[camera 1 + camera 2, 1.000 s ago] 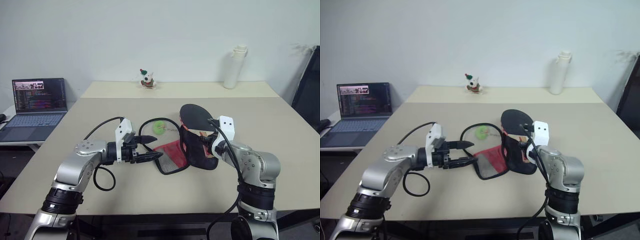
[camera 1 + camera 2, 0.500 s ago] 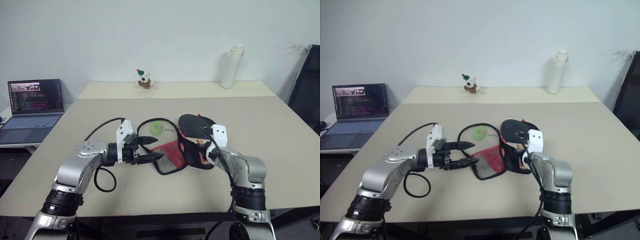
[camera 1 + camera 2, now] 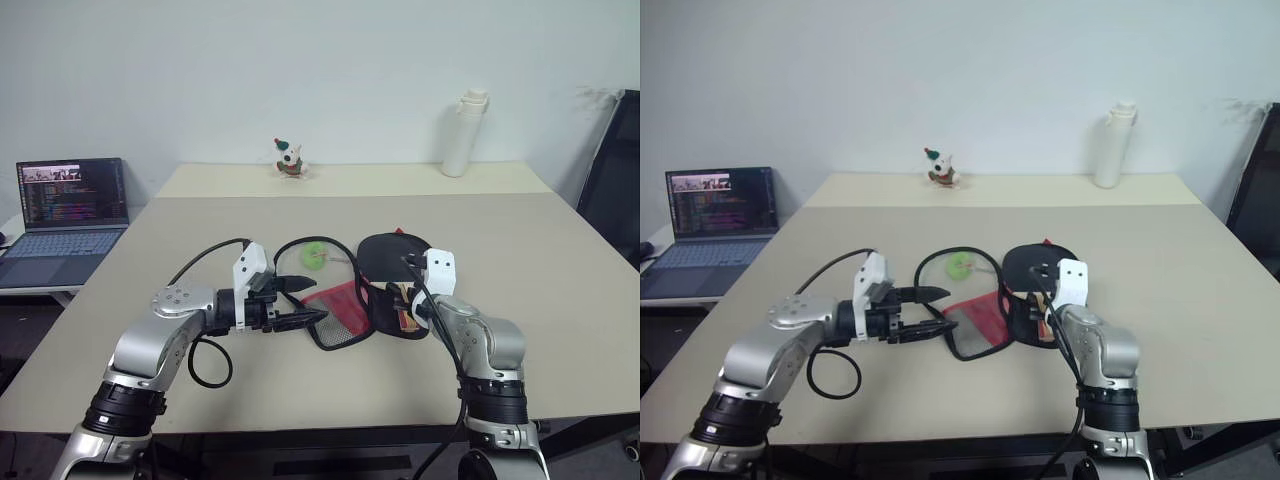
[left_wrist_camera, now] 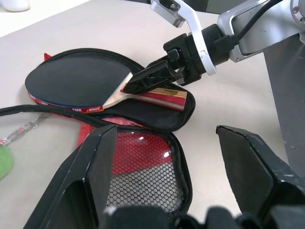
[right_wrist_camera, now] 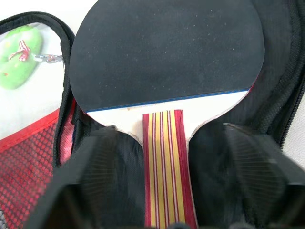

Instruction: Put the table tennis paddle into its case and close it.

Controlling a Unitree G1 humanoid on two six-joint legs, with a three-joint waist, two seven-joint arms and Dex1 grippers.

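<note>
Head views: table tennis paddle point(image 3: 388, 255) lower than second ago, now flat in open case point(image 3: 345, 310) on table point(image 3: 560, 270); right gripper point(image 3: 402, 298) was pinching handle, fingers now spread, arm dropped, pointing forward. Left gripper point(image 3: 305, 301) unmoved, spread, pointing right at mesh flap

Left wrist view: right gripper at paddle handle

Right wrist view: paddle point(image 5: 167, 62) on black lining, striped handle between parted fingers
</note>
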